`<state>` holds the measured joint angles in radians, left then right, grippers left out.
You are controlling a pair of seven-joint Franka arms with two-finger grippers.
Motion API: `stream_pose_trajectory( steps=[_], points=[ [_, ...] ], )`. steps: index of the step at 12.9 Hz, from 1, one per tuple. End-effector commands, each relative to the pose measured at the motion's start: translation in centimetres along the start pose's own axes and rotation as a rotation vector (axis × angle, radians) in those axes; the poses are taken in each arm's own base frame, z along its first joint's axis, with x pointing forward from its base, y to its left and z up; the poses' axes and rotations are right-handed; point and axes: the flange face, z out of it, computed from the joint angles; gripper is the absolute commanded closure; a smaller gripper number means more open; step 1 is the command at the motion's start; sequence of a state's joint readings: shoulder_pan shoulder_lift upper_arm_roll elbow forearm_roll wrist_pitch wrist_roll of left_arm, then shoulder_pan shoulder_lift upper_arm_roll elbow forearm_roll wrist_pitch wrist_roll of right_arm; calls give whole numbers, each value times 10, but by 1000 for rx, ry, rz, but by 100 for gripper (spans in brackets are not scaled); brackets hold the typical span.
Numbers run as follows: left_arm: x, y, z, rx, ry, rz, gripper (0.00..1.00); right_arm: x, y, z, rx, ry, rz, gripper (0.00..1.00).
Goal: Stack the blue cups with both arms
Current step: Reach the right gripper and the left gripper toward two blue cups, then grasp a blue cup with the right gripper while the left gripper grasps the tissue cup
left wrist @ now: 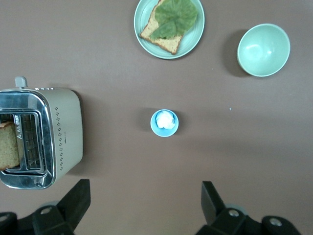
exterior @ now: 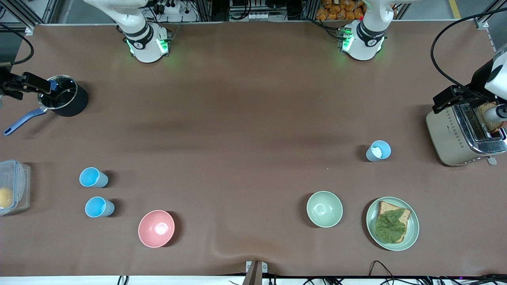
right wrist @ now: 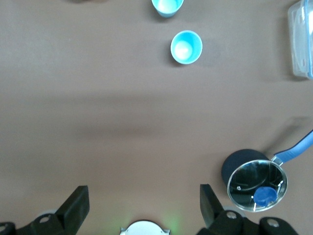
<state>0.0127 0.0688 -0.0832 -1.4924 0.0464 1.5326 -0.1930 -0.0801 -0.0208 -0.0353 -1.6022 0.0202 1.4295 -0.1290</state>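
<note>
Matt brown cloth-like cover on desk (exterior: 245, 118), faintly wrinkled. Smooth light-blue plastic cups (exterior: 93, 177). Glossy pink bowl (exterior: 156, 228); satin pale green bowl (exterior: 324, 209). Polished metal toaster top (left wrist: 24, 142). Mirror-shiny glass saucepan lid (right wrist: 257, 180). Clear plastic box (exterior: 14, 186).

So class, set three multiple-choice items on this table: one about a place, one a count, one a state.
1. Where is the cup with white contents? A on the plate; B beside the toaster; C in the saucepan.
2. How many blue cups? A two; B three; C five.
3. The left gripper jaws are: A open; B shut on a cup; C shut on bread.

B: it stands on the table near the toaster.
B: that one plus two empty cups.
A: the left wrist view shows them wide apart.
</note>
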Motion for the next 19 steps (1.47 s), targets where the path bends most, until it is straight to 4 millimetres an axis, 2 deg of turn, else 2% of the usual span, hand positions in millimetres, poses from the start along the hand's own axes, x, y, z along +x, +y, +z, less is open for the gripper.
stream_pose_trajectory(
  steps=[1, 2, 4, 5, 6, 7, 8, 9, 11, 13, 14, 17, 19],
  points=[
    [29, 3, 60, 14, -89, 29, 0, -3, 2, 7, 3, -40, -4, 0],
    [34, 5, 84, 25, -77, 35, 0, 12, 10, 26, 5, -75, 6, 0],
    [33, 6, 147, 20, -56, 26, 0, 32, 40, 59, 12, -116, 53, 0],
    [31, 6, 176, 14, -35, 28, 0, 41, 58, 82, 21, -150, 81, 0],
    [30, 6, 201, 10, -23, 29, 0, 55, 82, 108, 30, -164, 115, 0],
    [28, 4, 226, 3, -5, 27, 0, 73, 97, 137, 38, -161, 133, 0],
    [30, -2, 256, -3, -3, 26, 0, 87, 99, 159, 37, -154, 132, 0],
    [32, -5, 279, -7, -8, 25, 0, 104, 91, 175, 25, -127, 113, 0],
    [35, -4, 313, -10, -28, 26, 0, 133, 60, 210, 5, -105, 56, 0],
    [35, -3, 341, -13, -47, 26, 7, 152, 28, 245, -14, -116, -1, 0],
    [32, -3, 348, -13, -50, 27, 8, 158, 22, 253, -29, -106, -15, 0],
    [17, -3, 366, -12, -72, 31, 11, 166, 29, 280, -95, -98, -50, 0],
    [12, -5, 369, -10, -82, 29, 18, 166, 34, 285, -95, -95, -85, 0]
  ],
)
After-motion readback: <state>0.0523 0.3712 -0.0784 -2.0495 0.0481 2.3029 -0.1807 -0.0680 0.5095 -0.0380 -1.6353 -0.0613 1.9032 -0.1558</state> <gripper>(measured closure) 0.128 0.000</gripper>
